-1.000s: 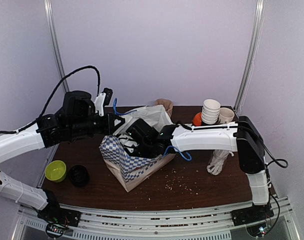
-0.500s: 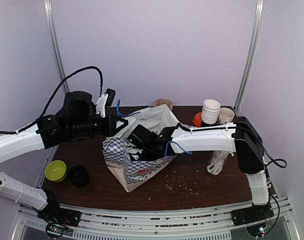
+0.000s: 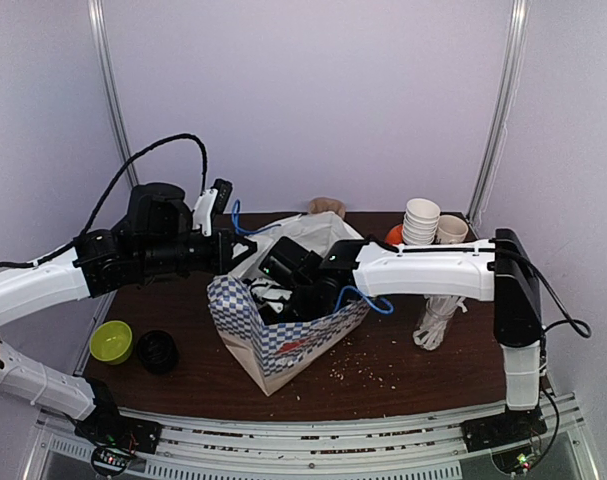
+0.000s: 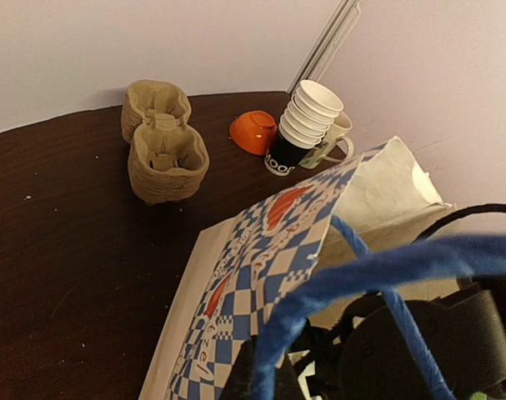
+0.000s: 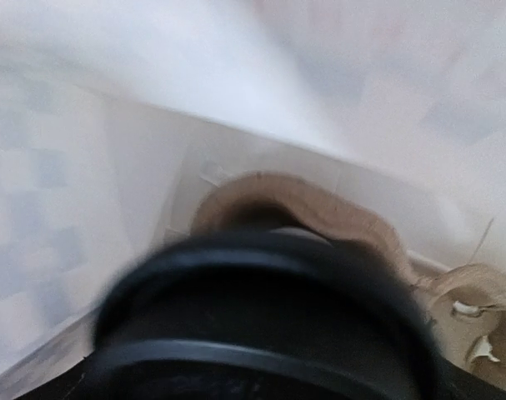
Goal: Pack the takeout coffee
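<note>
The blue-and-white checked paper bag [image 3: 303,340] stands open mid-table. My left gripper [image 3: 235,243] is shut on its blue rope handle [image 4: 353,275], holding the mouth up. My right gripper [image 3: 281,285] reaches down into the bag, and its fingers are hidden there. In the right wrist view, blurred, the takeout coffee's dark round lid [image 5: 261,333] fills the lower frame. Right behind the lid is the brown pulp carrier tray [image 5: 319,208], against the bag's white inner walls. I cannot see whether the fingers touch the cup.
A stack of pulp trays [image 4: 161,150] stands at the back. An orange bowl [image 4: 254,132], stacked white cups [image 3: 420,222] and a mug [image 3: 451,230] are back right. The glass of straws [image 3: 435,322] is right of the bag. A green bowl [image 3: 111,341] and black lids [image 3: 158,351] lie front left.
The bag has been drawn more upright and has shifted a little right. The right arm has risen slightly with its gripper still inside the bag. The left arm has barely moved.
</note>
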